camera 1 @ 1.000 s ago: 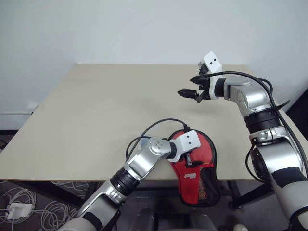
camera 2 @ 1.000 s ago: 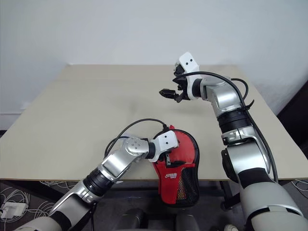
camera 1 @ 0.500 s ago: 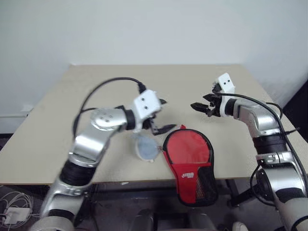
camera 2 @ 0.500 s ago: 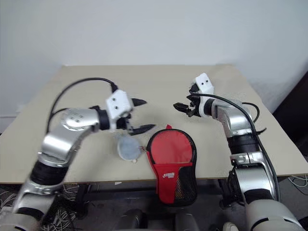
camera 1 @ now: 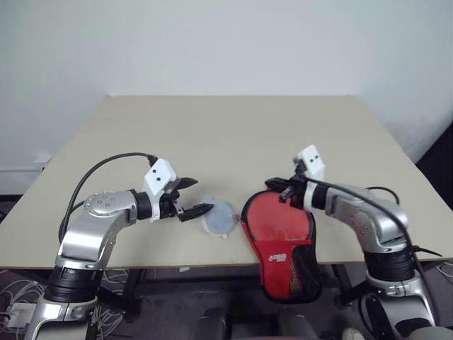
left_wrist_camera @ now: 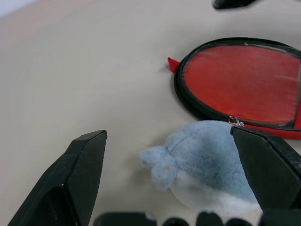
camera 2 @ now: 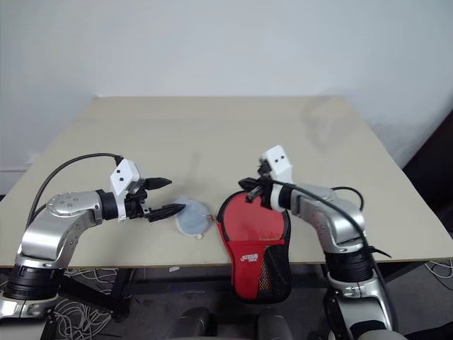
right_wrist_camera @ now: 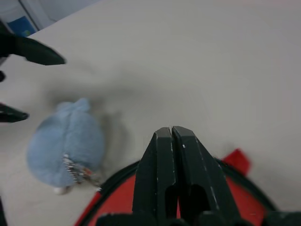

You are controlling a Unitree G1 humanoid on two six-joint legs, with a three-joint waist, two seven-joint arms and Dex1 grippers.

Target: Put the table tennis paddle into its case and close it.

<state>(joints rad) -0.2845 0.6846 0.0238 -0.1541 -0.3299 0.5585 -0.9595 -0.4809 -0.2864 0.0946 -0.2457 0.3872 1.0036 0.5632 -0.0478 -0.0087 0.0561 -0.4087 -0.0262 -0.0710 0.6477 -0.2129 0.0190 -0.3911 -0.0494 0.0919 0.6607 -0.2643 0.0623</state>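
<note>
A red fabric case point(camera 1: 277, 234), paddle-shaped with black trim and a black mesh end, lies partly zipped at the near edge of the smooth beige tabletop point(camera 1: 233, 134), its mesh end hanging over the edge; a small white logo marks its narrow part; beside its round end rests a soft, fluffy pale-blue plush charm point(camera 1: 217, 217), joined to the zip pull; the right gripper point(camera 1: 277, 189), arm bent and angled down, hovers at the case's far rim with fingers point(right_wrist_camera: 174, 165) clenched on nothing; the left gripper point(camera 1: 192, 197), held low and reaching toward the charm, has its fingers point(left_wrist_camera: 80, 174) spread wide, released.
</note>
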